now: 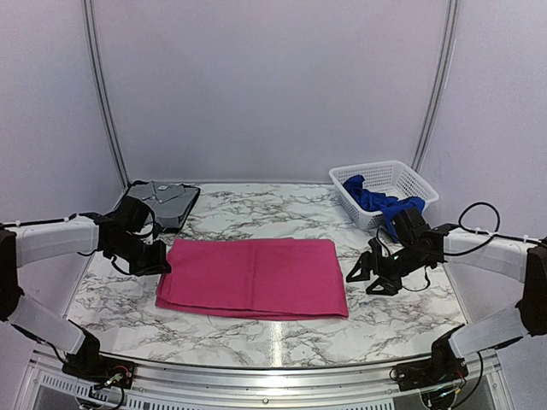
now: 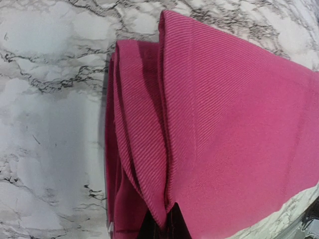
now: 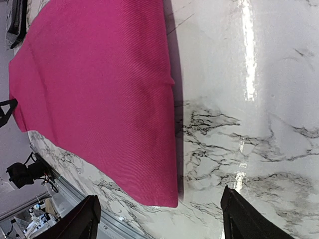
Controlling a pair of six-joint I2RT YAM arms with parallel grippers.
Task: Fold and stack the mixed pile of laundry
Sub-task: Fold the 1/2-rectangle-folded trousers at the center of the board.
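The magenta-pink garment (image 1: 256, 275) lies folded into a flat rectangle in the middle of the marble table (image 1: 402, 316). My left gripper (image 1: 158, 260) is at its left edge. In the left wrist view that gripper (image 2: 164, 226) is shut on a raised fold of the pink garment (image 2: 239, 124). My right gripper (image 1: 363, 278) hovers open just off the cloth's right edge. In the right wrist view its fingers (image 3: 84, 221) stand wide apart over the near corner of the pink garment (image 3: 99, 99), holding nothing. The royal blue garment (image 1: 376, 202) lies crumpled in the basket.
A white mesh basket (image 1: 410, 175) stands at the back right, close behind my right arm. A flat dark grey tray (image 1: 162, 201) lies at the back left, behind my left arm. The table's metal front rail (image 1: 273, 371) runs along the near edge.
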